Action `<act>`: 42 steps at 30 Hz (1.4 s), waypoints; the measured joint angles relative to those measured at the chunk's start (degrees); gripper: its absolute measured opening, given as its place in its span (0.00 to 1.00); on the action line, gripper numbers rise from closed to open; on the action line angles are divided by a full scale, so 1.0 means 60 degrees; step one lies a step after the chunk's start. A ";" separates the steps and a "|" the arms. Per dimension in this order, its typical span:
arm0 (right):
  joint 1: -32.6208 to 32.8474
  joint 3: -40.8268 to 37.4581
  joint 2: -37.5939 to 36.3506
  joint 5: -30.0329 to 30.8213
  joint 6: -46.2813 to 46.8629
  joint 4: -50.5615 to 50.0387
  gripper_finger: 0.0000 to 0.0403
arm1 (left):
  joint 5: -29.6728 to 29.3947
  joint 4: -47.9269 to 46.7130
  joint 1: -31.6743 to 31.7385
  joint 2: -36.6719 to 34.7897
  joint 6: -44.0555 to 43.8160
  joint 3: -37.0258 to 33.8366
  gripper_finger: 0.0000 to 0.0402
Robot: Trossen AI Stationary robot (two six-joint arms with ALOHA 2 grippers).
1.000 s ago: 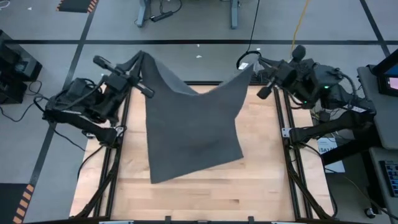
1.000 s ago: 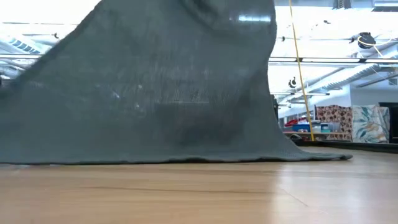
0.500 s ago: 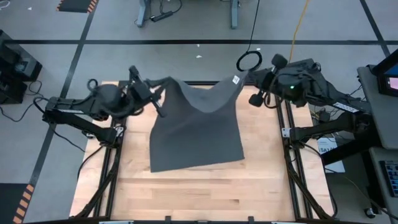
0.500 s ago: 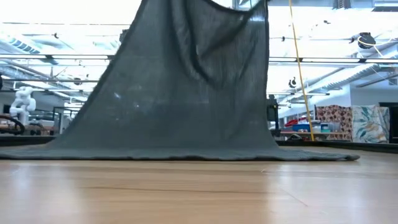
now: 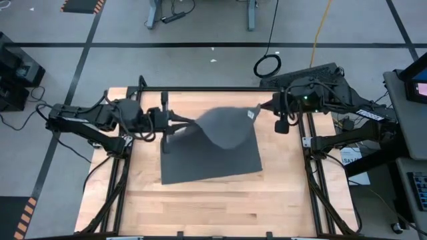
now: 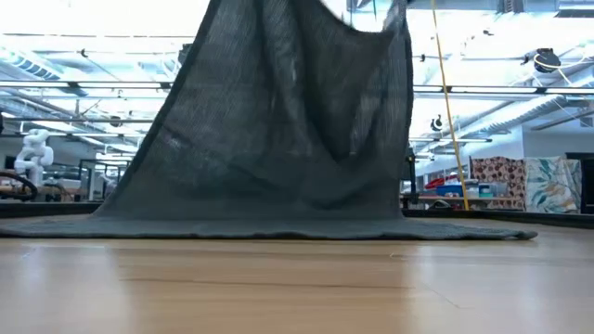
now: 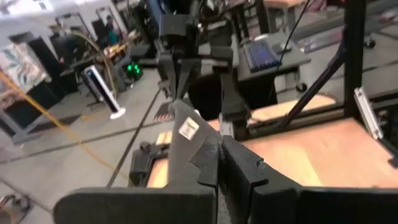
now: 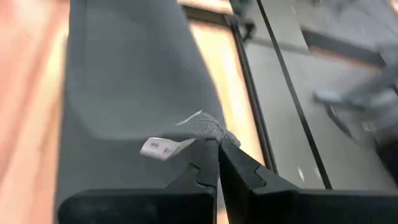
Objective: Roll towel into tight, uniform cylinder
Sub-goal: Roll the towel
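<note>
The dark grey towel is held up by its two far corners, and its near edge lies on the wooden table. My left gripper is shut on the far left corner. My right gripper is shut on the far right corner, beside the small white tag. Between the grippers the far edge sags in a slack dip. In the low view the towel rises like a curtain from the table and both grippers are above the frame. My left gripper pinches the towel's far left corner between its two fingers, coming about level from the table's left. The cloth runs from it across to the other gripper and down to the table. My right gripper pinches the far right corner between its fingertips, next to the white tag. It slants down from the table's right. The cloth hangs slack below it.
Bare wood lies between the towel and the table's near edge. Black frame rails run along the left side and the right side. A cable loop lies on the floor beyond the far edge.
Both grippers have come down and toward the near edge, tipping forward from a raised pose, and drawn closer together. The towel's far edge came with them and now sags in the middle. Its near edge has stayed on the table.
</note>
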 joint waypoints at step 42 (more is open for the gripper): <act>-0.1585 -0.2796 0.0197 0.5560 -0.0995 0.4191 0.00 | -0.7549 0.0463 0.2872 0.0640 0.0446 -0.1498 0.03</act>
